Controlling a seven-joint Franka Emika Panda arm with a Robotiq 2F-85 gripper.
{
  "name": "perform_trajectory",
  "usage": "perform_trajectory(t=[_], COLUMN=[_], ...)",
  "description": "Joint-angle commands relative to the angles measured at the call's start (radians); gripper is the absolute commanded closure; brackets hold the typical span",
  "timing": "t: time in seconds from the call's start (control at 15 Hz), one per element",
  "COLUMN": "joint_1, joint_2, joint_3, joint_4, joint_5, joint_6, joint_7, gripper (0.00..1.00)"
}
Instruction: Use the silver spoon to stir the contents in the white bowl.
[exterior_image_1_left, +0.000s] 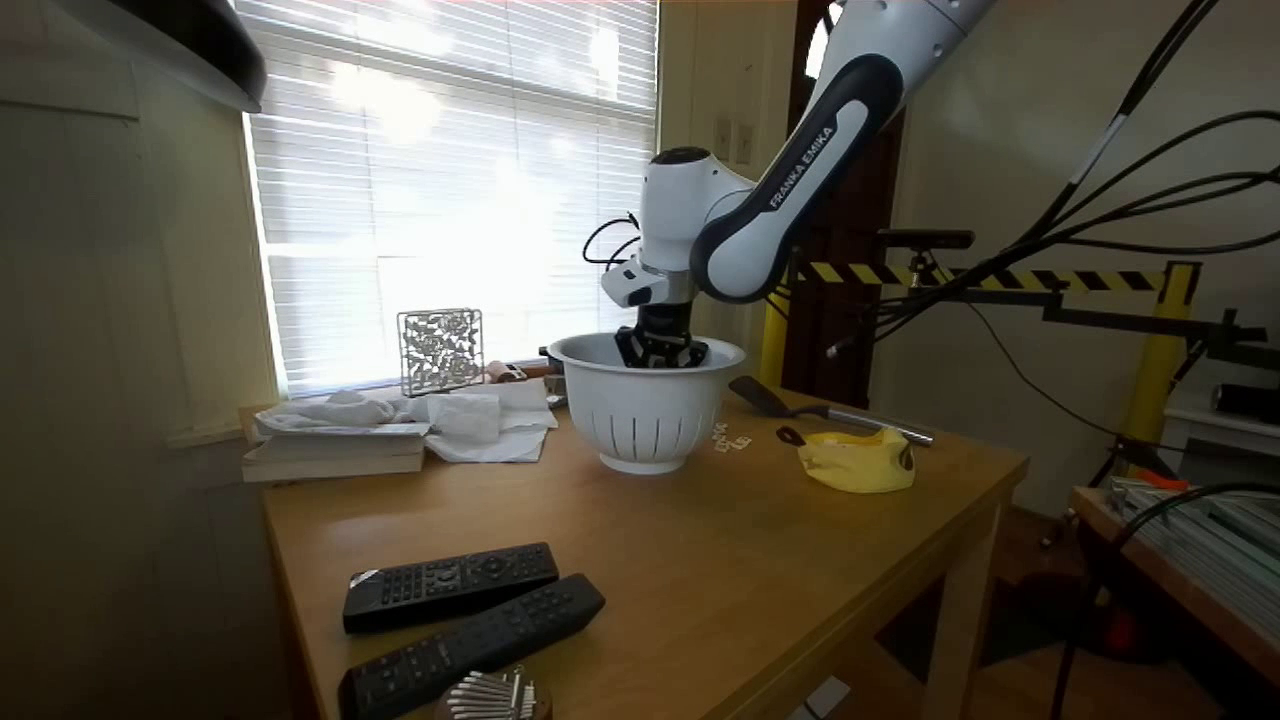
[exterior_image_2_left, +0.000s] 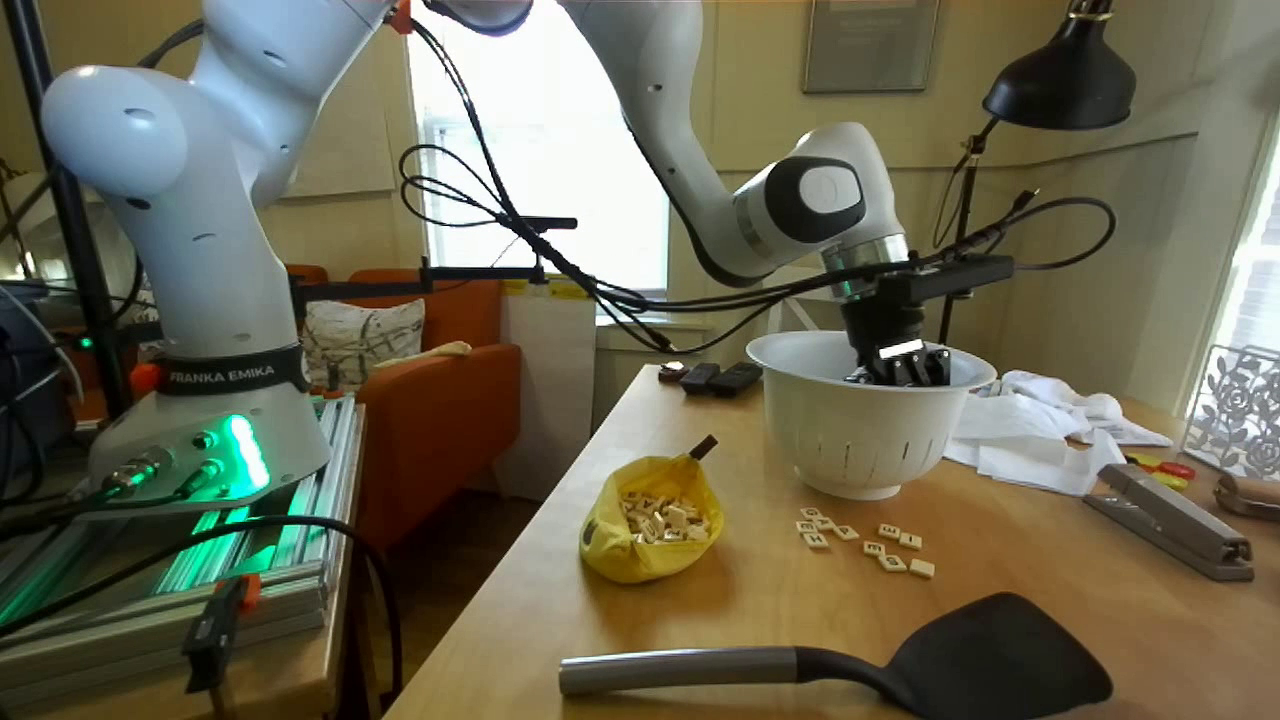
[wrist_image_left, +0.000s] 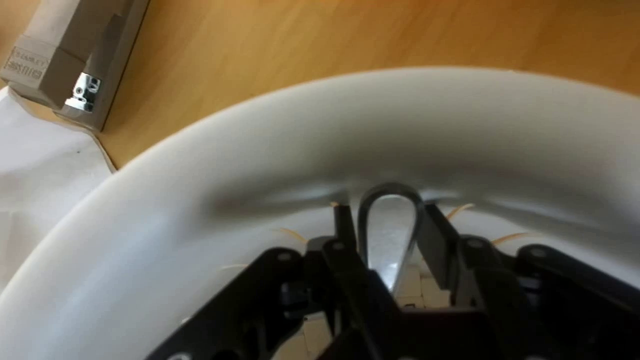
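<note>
The white bowl (exterior_image_1_left: 645, 415) stands upright on the table in both exterior views (exterior_image_2_left: 860, 430); it is deep, with slits in its wall. Its near wall hides the fingertips of my gripper (exterior_image_1_left: 661, 350), which reaches down inside it, also in an exterior view (exterior_image_2_left: 905, 365). In the wrist view, the rounded end of the silver spoon (wrist_image_left: 391, 225) stands between my two fingers (wrist_image_left: 384, 207), close to both and against the right one. My gripper is part open around it. The spoon's other end is hidden. Pale tiles (wrist_image_left: 434, 289) lie in the bowl below the fingers.
A yellow pouch (exterior_image_2_left: 640, 560) of letter tiles, loose tiles (exterior_image_2_left: 892, 563) and a black spatula (exterior_image_2_left: 1000, 655) lie beside the bowl. A stapler (exterior_image_2_left: 1165, 520) and white papers (exterior_image_1_left: 490, 425) are on its other side. Two black remotes (exterior_image_1_left: 450, 585) lie farther off.
</note>
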Motion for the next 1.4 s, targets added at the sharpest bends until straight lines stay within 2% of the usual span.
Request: perform_trajectory(t=[0.0,0.07,0.27,0.33,0.4,0.47,0.67,1.33], joint_1=[0.000,-0.001,-0.002,-0.003,-0.004,-0.006,-0.010,-0.015], joint_2=[0.002,0.002,0.000,-0.002,-0.003,-0.006,-0.020,-0.041], joint_3=[-0.012,-0.013,-0.016,-0.017,-0.018,-0.020,-0.023,-0.043], joint_4=[-0.006,-0.006,-0.009,-0.011,-0.013,-0.018,-0.034,-0.068], joint_5=[-0.032,-0.031,-0.030,-0.030,-0.030,-0.030,-0.028,-0.033], joint_6=[0.021,0.019,0.018,0.016,0.014,0.014,0.009,0.012], joint_7=[0.020,0.020,0.023,0.024,0.024,0.024,0.023,0.027], gripper=[0.65,0.64,0.70,0.68,0.58,0.58,0.48,0.58])
